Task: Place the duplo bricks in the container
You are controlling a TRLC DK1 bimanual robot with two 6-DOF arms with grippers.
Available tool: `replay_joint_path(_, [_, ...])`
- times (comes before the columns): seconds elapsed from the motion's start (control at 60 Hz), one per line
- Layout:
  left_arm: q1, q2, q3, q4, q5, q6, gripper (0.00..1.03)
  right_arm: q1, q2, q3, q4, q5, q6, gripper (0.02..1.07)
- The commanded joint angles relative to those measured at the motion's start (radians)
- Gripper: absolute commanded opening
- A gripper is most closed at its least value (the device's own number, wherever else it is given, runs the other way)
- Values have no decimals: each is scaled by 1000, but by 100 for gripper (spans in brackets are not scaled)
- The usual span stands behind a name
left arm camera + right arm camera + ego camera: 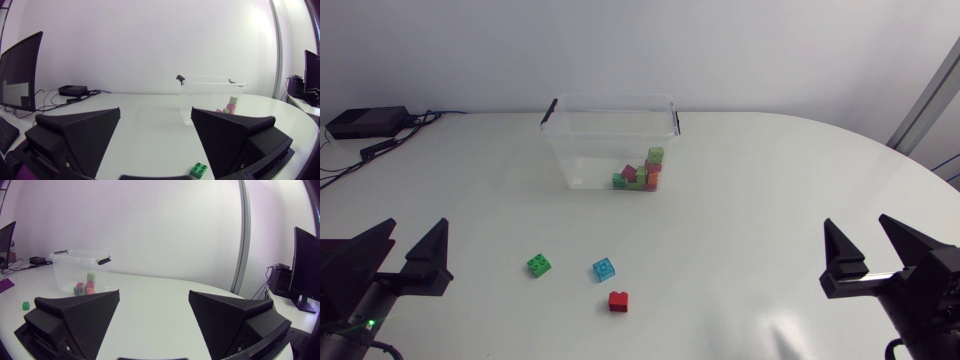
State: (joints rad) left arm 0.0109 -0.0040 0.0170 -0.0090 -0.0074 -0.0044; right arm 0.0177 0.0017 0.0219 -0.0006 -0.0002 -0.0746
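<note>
Three loose duplo bricks lie on the white table in the head view: a green brick [539, 265], a blue brick [604, 269] and a red brick [618, 301]. Behind them stands a clear plastic container [610, 118] holding several coloured bricks [642, 174]. My left gripper [398, 252] rests open at the near left, well away from the bricks. My right gripper [873, 252] rests open at the near right. In the left wrist view the green brick [200, 170] lies ahead of the open left gripper [156, 145], with the container [212, 95] farther on. The right wrist view shows the container [80, 267], the green brick [24, 305] and the open right gripper [154, 325].
A black box [365, 122] with cables sits at the table's far left corner. The table edge curves round at the right.
</note>
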Motion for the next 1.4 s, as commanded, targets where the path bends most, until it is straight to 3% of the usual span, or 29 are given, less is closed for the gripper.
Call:
replay_joint_path(0.0, [1,-8,-15,1,4,-19,99,-4,-2,-22,-9,-3,18,102])
replay_joint_path(0.35, [-5,-11,-14,3,3,-17,99,-5,-6,-22,-7,-3,18,102])
replay_joint_path(0.717, [3,42,100,-51,3,-5,99,25,50,53,-24,-3,16,102])
replay_joint_path(0.95, [12,470,373,-94,3,-29,97,57,340,199,7,-18,16,102])
replay_joint_path(1.083, [-26,743,564,-232,3,-25,96,114,597,331,-1,-17,18,102])
replay_joint_path(1.2, [-89,1006,718,-375,1,84,96,180,774,417,-33,-23,22,102])
replay_joint_path(1.283, [-114,1139,768,-421,7,192,96,222,851,446,-58,-27,32,102])
replay_joint_path(1.383, [-143,1273,805,-470,23,233,96,271,919,475,-95,-63,33,102])
